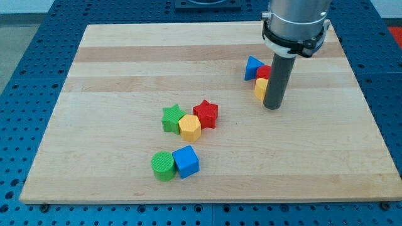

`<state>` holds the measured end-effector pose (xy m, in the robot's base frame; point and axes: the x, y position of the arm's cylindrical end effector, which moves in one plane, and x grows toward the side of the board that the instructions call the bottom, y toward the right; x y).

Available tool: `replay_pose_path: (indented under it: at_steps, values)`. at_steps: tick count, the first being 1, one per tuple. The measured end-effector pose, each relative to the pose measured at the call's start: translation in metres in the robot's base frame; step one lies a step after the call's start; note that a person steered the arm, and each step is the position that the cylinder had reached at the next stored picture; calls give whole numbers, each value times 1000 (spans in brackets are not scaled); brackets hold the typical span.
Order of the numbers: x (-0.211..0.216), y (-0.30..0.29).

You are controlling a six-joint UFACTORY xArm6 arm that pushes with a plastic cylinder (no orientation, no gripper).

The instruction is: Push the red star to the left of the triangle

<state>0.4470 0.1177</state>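
Note:
The red star (206, 113) lies near the middle of the wooden board (125, 63), touching a yellow hexagon (190, 127) at its lower left. The blue triangle (253, 68) sits toward the view's upper right, well to the right of and above the star. My tip (272, 107) rests on the board just below and right of the triangle, far to the right of the star. The rod hides part of a red block (263, 71) and a yellow block (260, 88) next to the triangle.
A green star (171, 118) touches the yellow hexagon's left side. A green cylinder (163, 166) and a blue cube (186, 161) sit together lower down. The arm's grey body (295, 22) hangs over the board's upper right.

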Motion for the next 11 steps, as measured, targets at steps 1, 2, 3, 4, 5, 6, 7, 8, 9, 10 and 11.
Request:
replay_pose_path:
  at_steps: [1, 2, 3, 4, 5, 6, 7, 8, 9, 10, 11]
  values:
    - [10, 0]
    - [38, -9]
    - [63, -39]
    - [76, -74]
    - [76, -109]
    - [67, -128]
    - [48, -140]
    - [38, -140]
    - [23, -140]
    - [6, -140]
    - [-14, -140]
